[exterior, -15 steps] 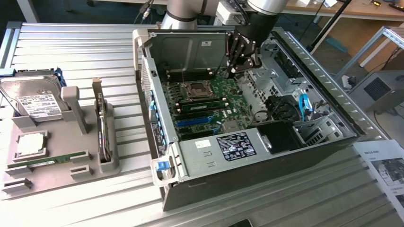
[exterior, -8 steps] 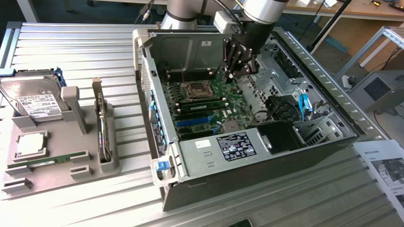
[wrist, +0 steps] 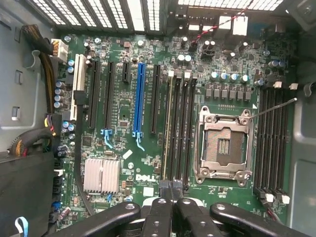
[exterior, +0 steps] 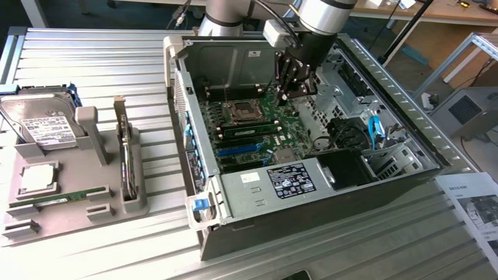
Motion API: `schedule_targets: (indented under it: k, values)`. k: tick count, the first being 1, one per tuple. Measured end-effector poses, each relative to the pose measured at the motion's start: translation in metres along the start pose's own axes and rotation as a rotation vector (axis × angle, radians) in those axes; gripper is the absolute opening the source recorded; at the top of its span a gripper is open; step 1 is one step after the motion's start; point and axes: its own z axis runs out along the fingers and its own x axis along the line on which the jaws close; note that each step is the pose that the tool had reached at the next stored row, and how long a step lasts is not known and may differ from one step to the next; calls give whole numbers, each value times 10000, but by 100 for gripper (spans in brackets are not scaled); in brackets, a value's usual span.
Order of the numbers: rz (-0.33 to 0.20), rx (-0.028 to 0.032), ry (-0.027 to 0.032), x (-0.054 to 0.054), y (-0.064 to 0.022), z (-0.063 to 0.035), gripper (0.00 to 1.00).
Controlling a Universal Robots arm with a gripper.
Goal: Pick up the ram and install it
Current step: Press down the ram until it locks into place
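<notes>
The arm reaches down into the open computer case point(exterior: 327, 146) lying on the slatted metal bench point(exterior: 93, 64), and its gripper point(exterior: 294, 93) hangs just above the green motherboard point(exterior: 257, 125), close to the empty processor socket point(exterior: 242, 108). Its fingers point(wrist: 163, 217) are drawn tightly together, and I see nothing held between them. Right beneath the fingertips, in the wrist view, one ram point(wrist: 169, 131) stands seated on edge in the memory slot point(wrist: 178, 131) bank just beside the socket, with empty black slots alongside it; in the exterior view the same stick shows as a thin green strip on the board, on the side of the socket towards the power supply point(exterior: 276, 184). Well apart from the case, at the exterior view's left, a grey holder tray point(exterior: 70, 201) sits on the bench. It carries a hard drive point(exterior: 46, 119), a square silver processor chip point(exterior: 37, 177), an upright expansion card point(exterior: 123, 149) with a metal bracket, and a second long green memory stick point(exterior: 58, 197) lying in its groove. A printed paper sheet point(exterior: 474, 207) lies near the case at the exterior view's right.
</notes>
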Motion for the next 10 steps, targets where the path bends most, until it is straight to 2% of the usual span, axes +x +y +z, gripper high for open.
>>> schedule_targets:
  k: [3, 5, 6, 10]
  values:
    - [-1, 1, 0, 2, -24, 1, 11]
    - [-1, 0, 2, 9, -131, -2, 11]
    - [-1, 1, 2, 10, -154, -3, 11]
    - [0, 0, 0, 11, -155, 9, 11]
